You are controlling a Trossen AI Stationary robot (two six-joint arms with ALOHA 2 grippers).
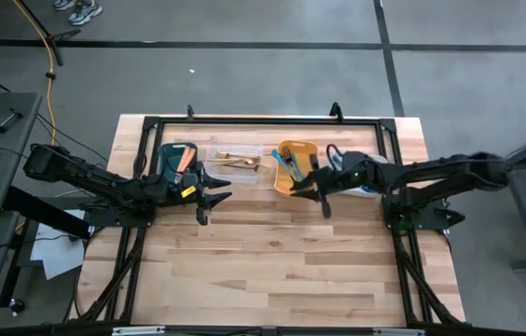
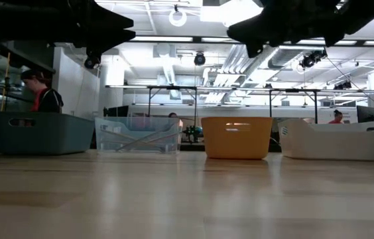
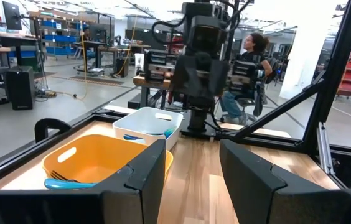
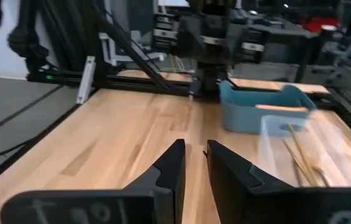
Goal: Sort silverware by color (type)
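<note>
A: Where are my arms sitting?

B: Both reach in from the table's sides toward the middle, raised off the wood. My left gripper point(image 1: 214, 201) hangs just in front of the teal bin point(image 1: 169, 161), pointing across the table toward the right arm. Its fingers point(image 3: 143, 171) stand apart with bare table showing through the gap, nothing between them.

A: And the right?

B: My right gripper point(image 1: 316, 194) is beside the front corner of the orange bin point(image 1: 297, 147), pointing back at the left arm. The fingers point(image 4: 171, 169) are close together with a narrow slit between them, and I see nothing held there.

A: Where is the silverware?

B: All in the bins along the far edge. Orange-handled pieces point(image 1: 184, 159) lie in the teal bin, gold ones point(image 1: 237, 162) in the clear bin point(image 1: 235, 149), and blue ones point(image 1: 286, 164) in the orange bin. The white bin point(image 2: 336, 139) sits mostly under the right arm from above; my left wrist camera shows something blue at its rim, but I can't tell what.

A: Anything on the open table?

B: Only bare wood point(image 1: 272, 271) in front of the bins.
</note>
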